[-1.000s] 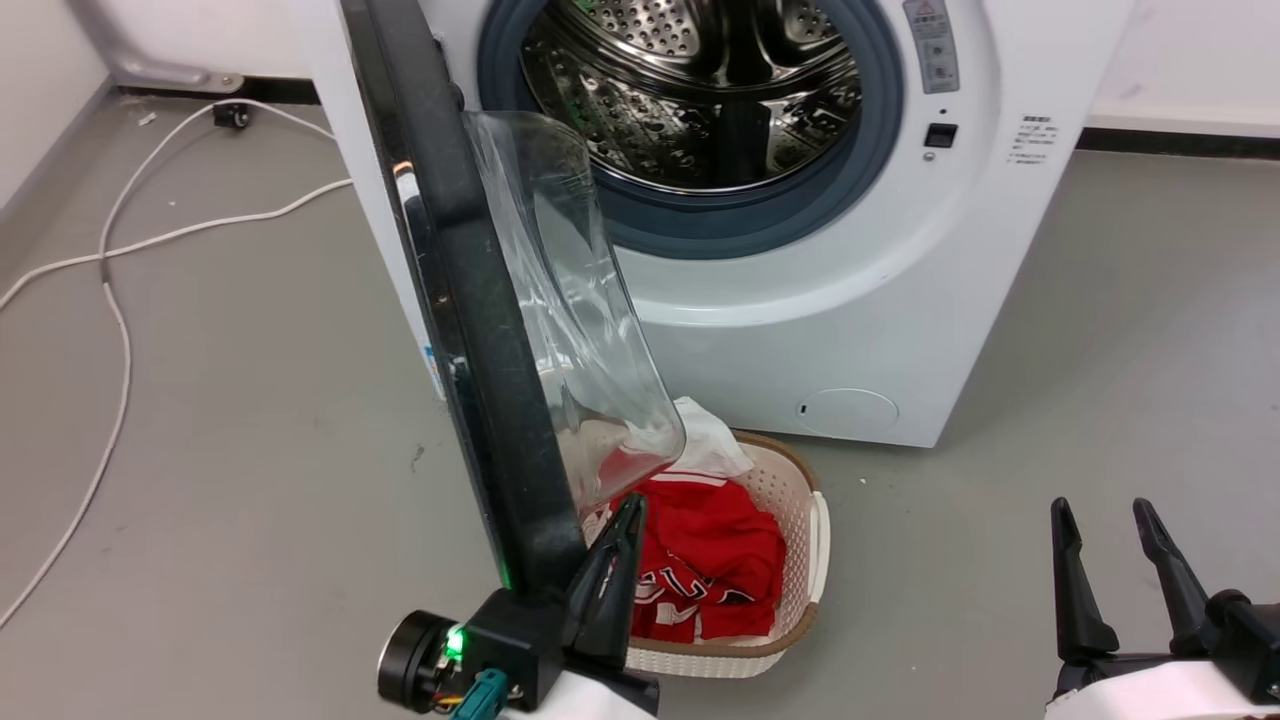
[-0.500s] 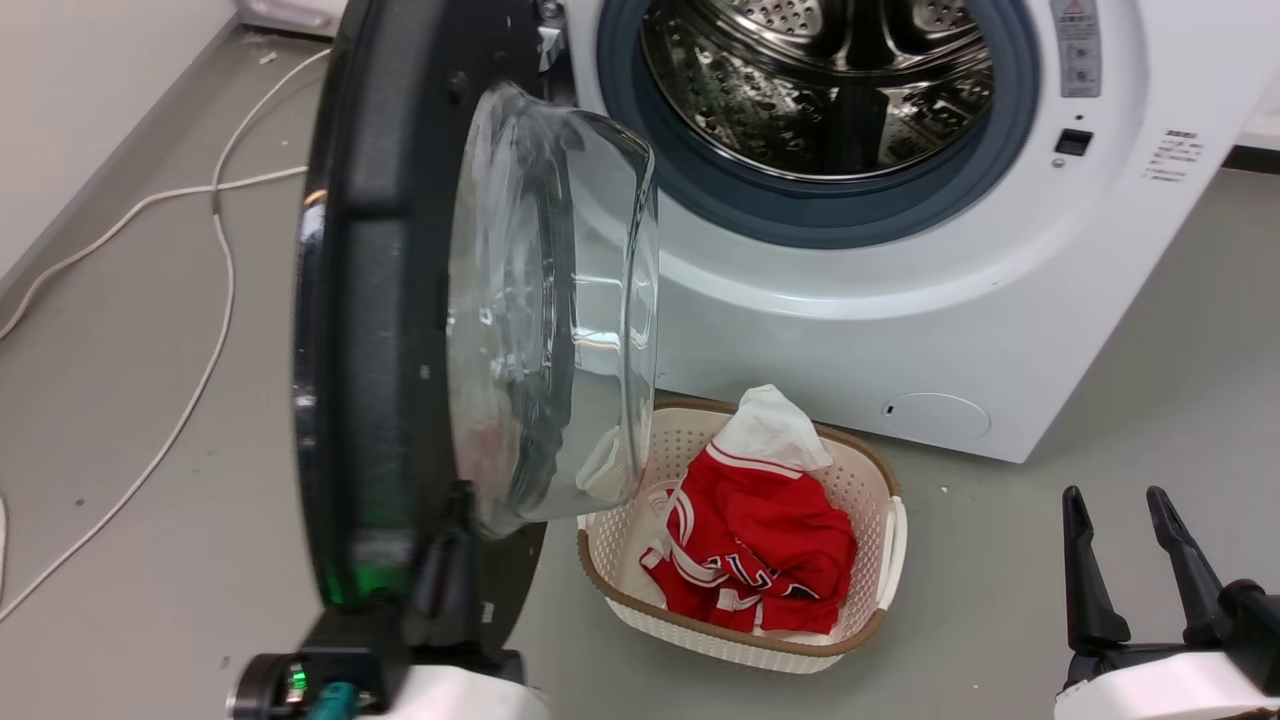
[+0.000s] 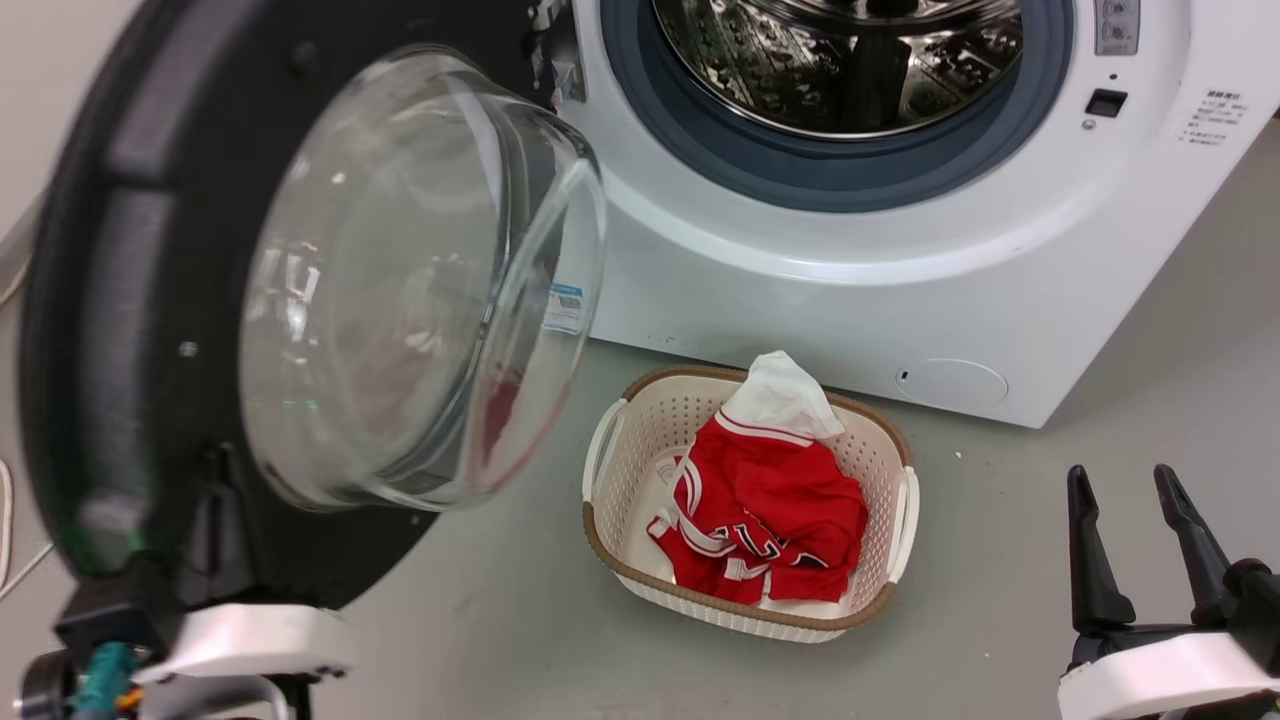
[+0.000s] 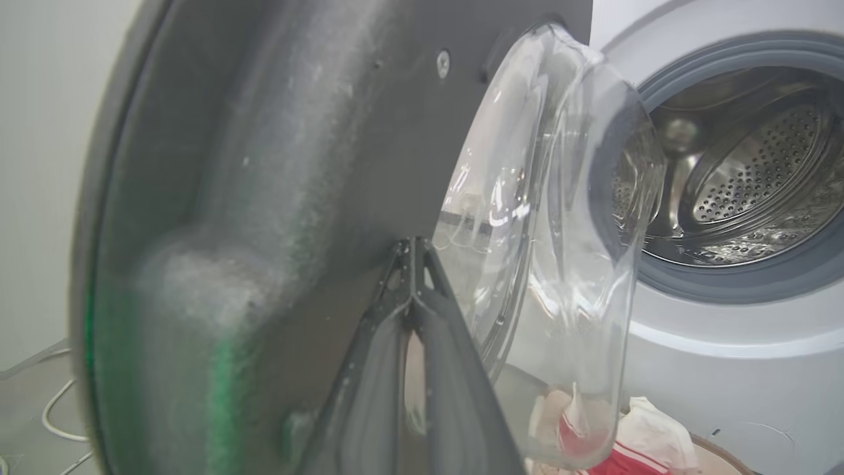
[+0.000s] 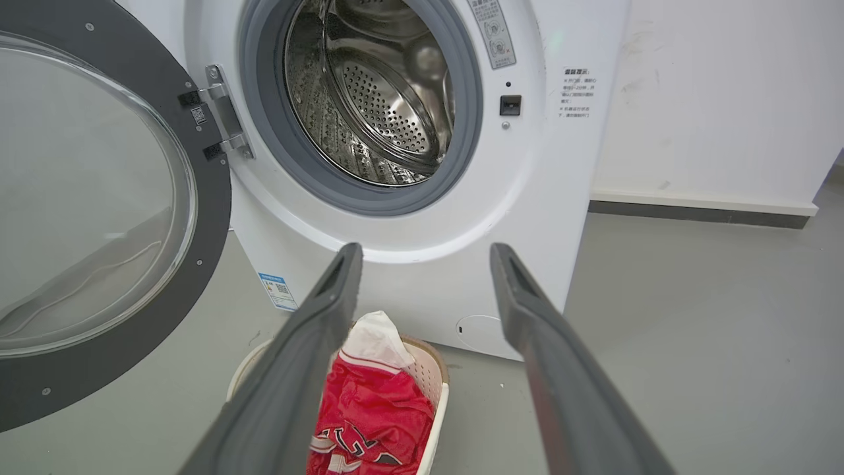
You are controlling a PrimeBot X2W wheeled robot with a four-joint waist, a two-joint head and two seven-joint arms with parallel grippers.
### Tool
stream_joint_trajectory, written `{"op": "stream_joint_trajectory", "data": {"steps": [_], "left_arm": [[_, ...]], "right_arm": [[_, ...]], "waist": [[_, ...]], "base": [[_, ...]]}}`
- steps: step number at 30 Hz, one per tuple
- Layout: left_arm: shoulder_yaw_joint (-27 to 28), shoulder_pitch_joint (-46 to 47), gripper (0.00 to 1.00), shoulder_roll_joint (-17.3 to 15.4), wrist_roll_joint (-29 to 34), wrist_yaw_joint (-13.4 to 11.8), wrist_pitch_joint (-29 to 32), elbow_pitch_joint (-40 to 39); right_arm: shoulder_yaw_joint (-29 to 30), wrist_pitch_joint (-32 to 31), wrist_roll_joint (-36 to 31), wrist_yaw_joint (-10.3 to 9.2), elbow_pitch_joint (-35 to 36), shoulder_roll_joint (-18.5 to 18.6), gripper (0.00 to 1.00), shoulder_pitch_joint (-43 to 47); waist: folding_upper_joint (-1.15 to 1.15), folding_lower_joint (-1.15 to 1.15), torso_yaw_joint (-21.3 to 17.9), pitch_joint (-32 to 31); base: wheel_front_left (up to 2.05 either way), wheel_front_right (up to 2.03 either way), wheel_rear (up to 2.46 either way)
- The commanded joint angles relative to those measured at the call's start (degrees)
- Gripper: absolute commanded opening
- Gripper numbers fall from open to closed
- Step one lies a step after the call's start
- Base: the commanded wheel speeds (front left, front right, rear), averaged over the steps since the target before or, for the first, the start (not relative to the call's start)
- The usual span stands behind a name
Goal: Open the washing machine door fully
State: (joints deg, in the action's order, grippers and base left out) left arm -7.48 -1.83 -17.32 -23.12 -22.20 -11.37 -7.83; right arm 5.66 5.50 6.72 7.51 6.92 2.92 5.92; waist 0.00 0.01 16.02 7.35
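Observation:
The washing machine door [image 3: 110, 300] is a big black disc with a clear glass bowl [image 3: 400, 280]. It stands swung out to the left on its metal hinge [image 5: 224, 119], inner face turned toward me. My left gripper [image 3: 215, 480] is shut, and its joined tips [image 4: 412, 247] rest against the door's [image 4: 277, 165] black inner face beside the bowl. At the lower right my right gripper [image 3: 1120, 480] hangs open and empty above the floor. In its wrist view the open right gripper [image 5: 425, 249] points at the machine front, with the door [image 5: 211, 198] at the left.
The steel drum [image 3: 850, 60] lies open behind a grey rubber ring. A white basket [image 3: 620, 420] holding a red garment [image 3: 770, 500] sits on the grey floor in front of the machine. A white cable [image 4: 53, 415] lies on the floor at the far left near the wall.
The door has swung further out, from edge-on to showing its inner face. My left gripper has moved left with it. The head camera has shifted too. The right gripper is unchanged.

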Motion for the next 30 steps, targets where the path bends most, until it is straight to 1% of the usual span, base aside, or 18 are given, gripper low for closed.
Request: {"op": "stream_joint_trajectory", "data": {"steps": [1,8,11,14,17,18,24,28,30], "left_arm": [[2.0,1.0,0.0,-0.9,-1.2,0.0,-0.5,1.1],[8.6,4.0,0.0,-4.2,-5.5,2.3,-1.7,7.6],[11.7,5.4,0.0,-6.3,-7.0,3.5,-2.2,10.7],[13.7,7.0,0.0,-8.2,-7.8,4.9,-2.7,13.6],[15.5,8.4,0.0,-9.6,-8.5,5.8,-2.9,17.2],[15.5,8.4,0.0,-9.6,-8.5,5.8,-2.9,17.2],[16.8,11.3,0.0,-11.0,-9.0,8.0,-3.4,22.9],[16.4,12.3,0.0,-10.7,-8.2,8.8,-3.6,24.7],[16.2,12.1,0.0,-10.2,-7.6,8.8,-3.8,24.5]], "right_arm": [[-0.1,-0.3,-0.4,-0.03,0.1,-0.1,1.0,-0.6],[0.0,-0.5,-0.3,-0.04,0.4,-0.1,1.0,-1.1],[0.0,-0.6,-0.3,-0.04,0.3,-0.1,1.0,-1.3],[0.1,-0.7,-0.5,-0.04,0.2,-0.1,1.0,-1.5],[0.3,-0.7,-0.5,-0.04,0.2,-0.1,1.0,-1.6],[0.3,-0.7,-0.5,-0.04,0.2,-0.1,1.0,-1.6],[0.2,-0.6,-0.7,-0.04,0.0,-0.1,1.0,-2.2],[0.1,-0.4,-0.8,-0.04,-0.1,-0.1,1.0,-2.5],[0.1,-0.2,-0.7,-0.03,-0.4,-0.1,1.0,-2.4]], "waist": [[0.0,-0.01,-0.5,0.5],[0.0,-0.01,-1.5,2.1],[0.0,-0.01,-1.8,2.6],[0.0,-0.01,-2.0,3.1],[0.0,-0.01,-1.9,3.4],[0.0,-0.01,-1.9,3.4],[0.0,-0.01,-1.8,3.6],[0.0,-0.01,-1.9,3.4],[0.0,-0.01,-2.1,3.1]], "base": [[0.0,0.0,0.0],[0.0,0.0,0.0],[0.0,0.0,0.0],[0.0,0.0,0.0],[0.0,0.0,0.0],[0.0,0.0,0.0],[0.0,0.0,0.0],[0.0,0.0,0.0],[0.0,0.0,0.0]]}}
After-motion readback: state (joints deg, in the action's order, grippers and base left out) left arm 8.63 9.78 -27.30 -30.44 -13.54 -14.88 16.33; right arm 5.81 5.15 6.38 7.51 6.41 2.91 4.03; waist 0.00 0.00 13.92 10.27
